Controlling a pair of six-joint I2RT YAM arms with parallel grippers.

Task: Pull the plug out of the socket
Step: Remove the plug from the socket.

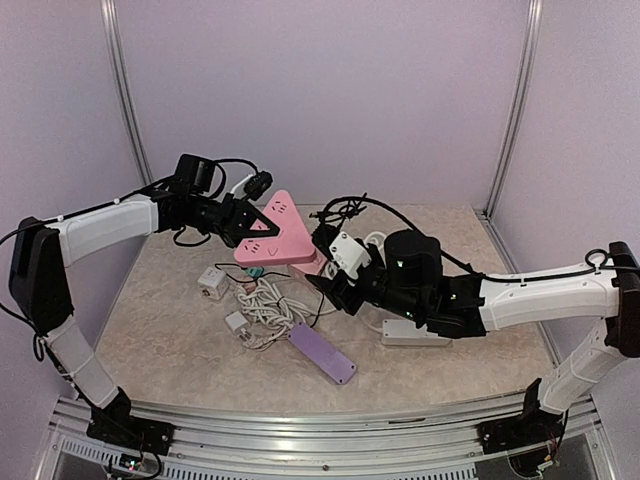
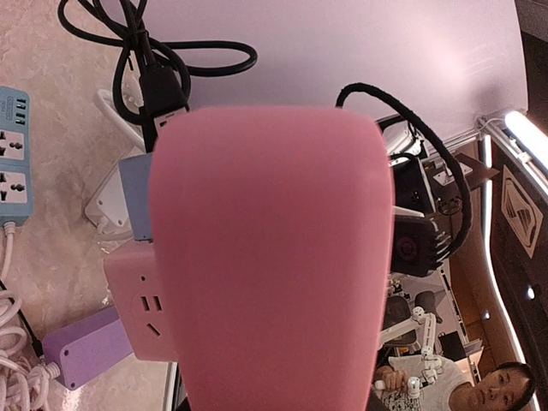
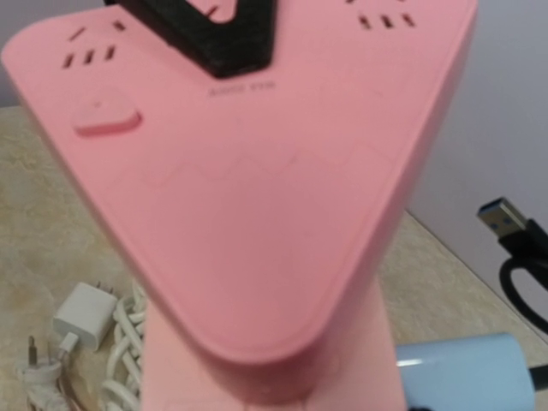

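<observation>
The pink triangular socket [image 1: 278, 235] is held tilted above the table; it fills the left wrist view [image 2: 265, 257] and the right wrist view [image 3: 257, 197]. My left gripper [image 1: 240, 225] is shut on its far left edge; one black finger [image 3: 205, 34] lies across its top face. A pink plug block [image 1: 312, 263] with outlet slots [image 2: 141, 300] sits against the socket's lower right corner [image 3: 257, 377]. My right gripper [image 1: 325, 268] is at this block and seems shut on it. Its fingers are hidden in the right wrist view.
On the table lie a white adapter cube [image 1: 211, 281], a coiled white cable [image 1: 265, 305], a purple power strip [image 1: 322, 352], a white power strip [image 1: 415, 333] under my right arm and black cables [image 1: 345, 210]. A blue strip [image 2: 13, 154] and a white charger [image 3: 81, 312] lie nearby.
</observation>
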